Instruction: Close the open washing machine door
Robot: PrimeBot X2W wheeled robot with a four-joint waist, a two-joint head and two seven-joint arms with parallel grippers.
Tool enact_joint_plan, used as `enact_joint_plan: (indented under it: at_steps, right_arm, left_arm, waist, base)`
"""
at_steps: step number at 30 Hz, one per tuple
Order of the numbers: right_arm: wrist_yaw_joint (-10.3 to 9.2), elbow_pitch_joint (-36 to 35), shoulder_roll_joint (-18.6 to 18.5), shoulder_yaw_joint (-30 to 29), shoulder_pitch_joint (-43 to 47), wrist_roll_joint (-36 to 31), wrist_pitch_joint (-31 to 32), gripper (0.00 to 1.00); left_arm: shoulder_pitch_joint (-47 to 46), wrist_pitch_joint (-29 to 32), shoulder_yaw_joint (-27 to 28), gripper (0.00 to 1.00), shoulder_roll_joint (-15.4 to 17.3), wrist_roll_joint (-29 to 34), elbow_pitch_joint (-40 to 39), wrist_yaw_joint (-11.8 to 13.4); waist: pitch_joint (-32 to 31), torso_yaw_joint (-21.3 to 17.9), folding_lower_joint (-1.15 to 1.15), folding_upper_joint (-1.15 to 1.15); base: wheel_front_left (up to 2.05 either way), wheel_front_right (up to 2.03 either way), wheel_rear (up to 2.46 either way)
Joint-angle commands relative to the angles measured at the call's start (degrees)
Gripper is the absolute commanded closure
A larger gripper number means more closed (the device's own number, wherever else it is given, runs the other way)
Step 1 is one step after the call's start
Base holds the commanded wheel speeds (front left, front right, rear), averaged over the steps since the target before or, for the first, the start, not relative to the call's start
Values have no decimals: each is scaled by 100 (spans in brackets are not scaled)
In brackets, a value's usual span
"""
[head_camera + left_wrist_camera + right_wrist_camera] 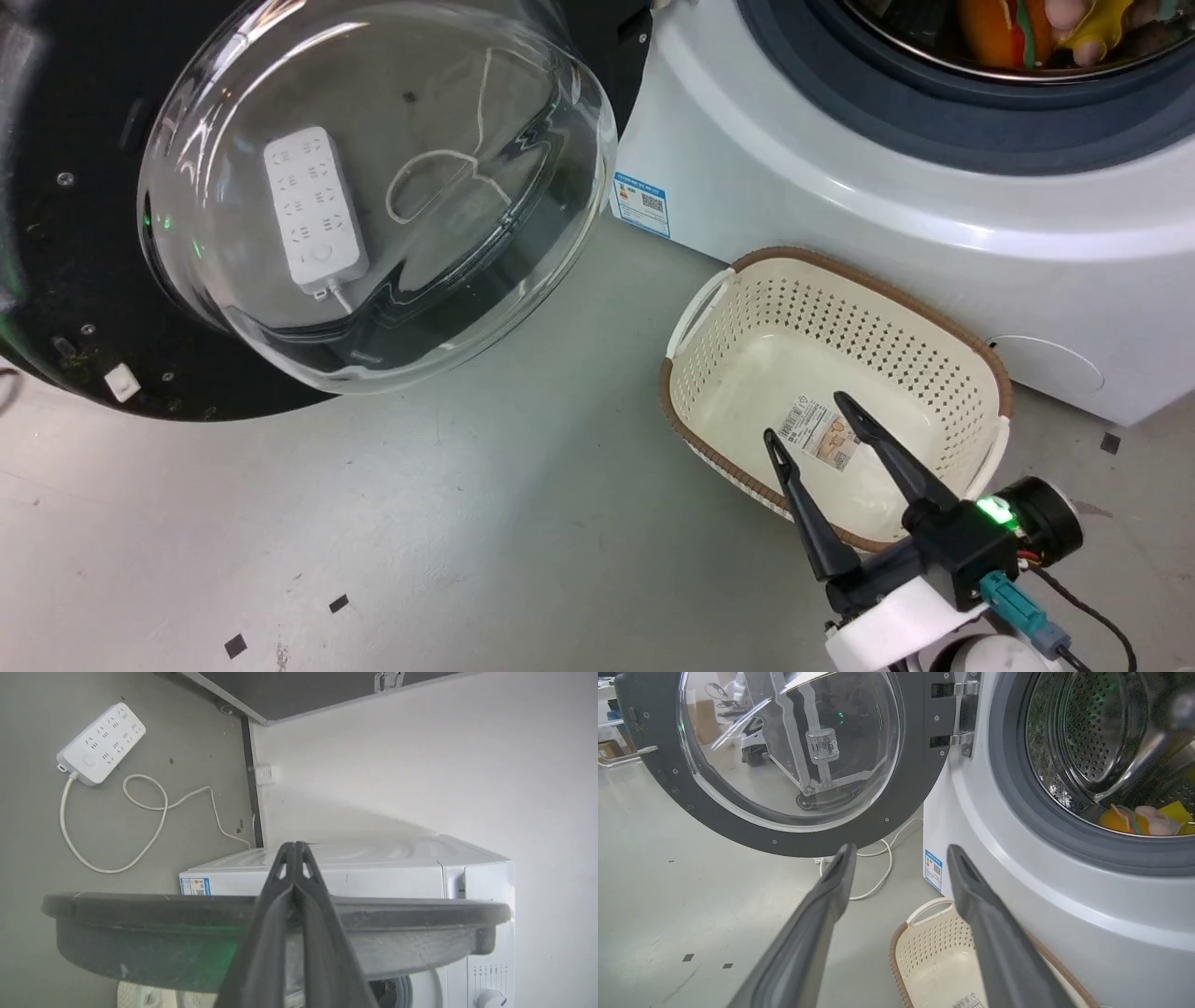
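The washing machine door (pixel 65 271) stands wide open at the upper left, a black disc with a bulging glass bowl (pixel 373 187). Its hinge (pixel 959 714) joins it to the white washing machine (pixel 840 177), whose drum (pixel 1087 732) holds colourful items (pixel 1143 816). My left gripper (pixel 294 845) is shut with nothing in it; its fingers cross the door's rim (pixel 140 933), seen edge-on, and contact is unclear. My right gripper (pixel 808 418) hangs open over the basket, apart from the door (pixel 906 807) and facing the gap below it (pixel 901 850).
A cream perforated basket (pixel 934 327) with a brown rim stands on the floor against the machine's front. A white power strip (pixel 100 737) and its looped cord (pixel 140 826) lie on the grey floor behind the door. A white wall (pixel 420 765) rises beside the machine.
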Motion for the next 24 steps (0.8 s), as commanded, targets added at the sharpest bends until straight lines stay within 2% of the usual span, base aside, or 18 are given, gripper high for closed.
enact_joint_plan:
  at_steps: [1,5,13,19,24]
  right_arm:
    - [5,-9,-43,-14,-55,7,-21,0]
    - [5,-28,-43,-33,-59,12,11,0]
    - [5,22,5,-123,-27,63,-8,0]
    - [5,119,87,-242,68,122,-50,0]
    - [5,146,136,-453,168,160,-72,0]
  left_arm:
    - [80,218,-78,100,-52,-95,8,-109]
    - [190,764,-214,100,-244,-342,-120,-302]
    - [932,1831,-419,100,-628,-750,-950,-458]
    - [1702,2401,-543,100,-1201,-1081,-2008,-268]
    - [2341,2457,-771,100,-1749,-1006,-2806,-122]
  waist:
    - [-5,7,-1,0]
    - [-27,10,-1,0]
    - [-297,-95,-1,0]
    - [-737,-220,-1,0]
    - [-1092,-437,-1,0]
  base:
    - [0,0,0]
    - [0,0,0]
    - [0,0,0]
    - [0,0,0]
    - [0,0,0]
